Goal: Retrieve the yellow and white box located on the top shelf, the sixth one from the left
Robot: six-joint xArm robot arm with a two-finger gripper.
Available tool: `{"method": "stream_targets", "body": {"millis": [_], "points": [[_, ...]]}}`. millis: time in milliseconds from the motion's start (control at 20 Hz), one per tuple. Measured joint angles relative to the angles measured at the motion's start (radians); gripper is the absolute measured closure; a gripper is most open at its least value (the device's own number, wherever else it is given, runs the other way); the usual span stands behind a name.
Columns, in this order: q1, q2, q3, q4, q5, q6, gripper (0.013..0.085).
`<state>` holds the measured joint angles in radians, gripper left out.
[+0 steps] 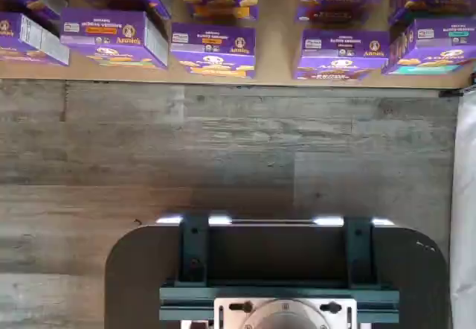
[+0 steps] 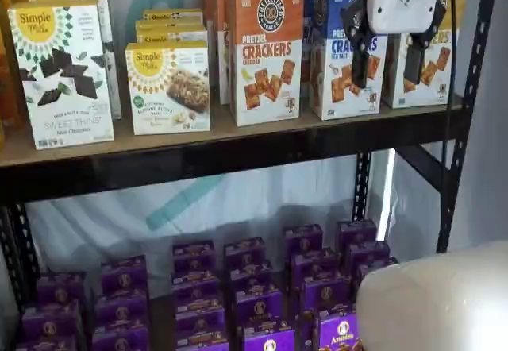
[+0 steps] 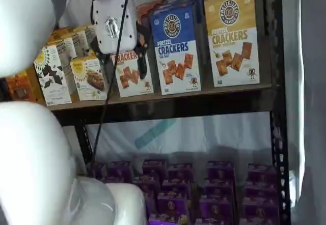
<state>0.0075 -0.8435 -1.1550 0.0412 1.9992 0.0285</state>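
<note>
The yellow and white box (image 3: pixel 232 36) stands upright at the right end of the top shelf (image 3: pixel 204 96), right of a blue-topped cracker carton (image 3: pixel 175 47). In a shelf view the same yellow and white box (image 2: pixel 435 61) is partly covered by my gripper (image 2: pixel 387 63). The gripper hangs out in front of the top shelf (image 2: pixel 238 135), apart from the cartons. Its two black fingers (image 2: pixel 359 57) point down with a plain gap between them and nothing held. In a shelf view the gripper (image 3: pixel 122 62) shows before the orange-topped carton (image 3: pixel 133 77). The wrist view does not show the box.
Further left on the top shelf stand an orange-topped cracker carton (image 2: pixel 266 49) and Simple Mills boxes (image 2: pixel 63 73). Purple boxes (image 2: pixel 254 303) fill the lower level (image 1: pixel 282 5). Black uprights (image 2: pixel 468 105) frame the right side. The wrist view shows grey wood flooring (image 1: pixel 223 150) and the dark mount (image 1: pixel 275 269).
</note>
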Motion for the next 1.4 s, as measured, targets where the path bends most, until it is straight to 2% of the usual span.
{"method": "stream_targets", "body": {"millis": [50,100,250,500,650,850,1100,1200,1400], "points": [[-0.009,-0.004,0.004,0.01,-0.006,-0.005,0.013],[-0.05,-0.021,0.02,0.054,-0.031,-0.027,0.013],[-0.064,-0.032,0.03,0.077,-0.051,-0.036,0.013],[-0.045,-0.028,0.033,0.053,-0.056,-0.027,0.013],[-0.055,-0.022,0.038,0.027,-0.077,-0.046,0.013],[-0.101,-0.001,0.038,-0.026,-0.123,-0.109,0.013],[-0.18,0.035,0.042,-0.078,-0.202,-0.199,0.013],[-0.23,0.057,0.042,-0.086,-0.25,-0.246,0.013],[-0.299,0.095,0.036,-0.091,-0.33,-0.31,0.013]]}}
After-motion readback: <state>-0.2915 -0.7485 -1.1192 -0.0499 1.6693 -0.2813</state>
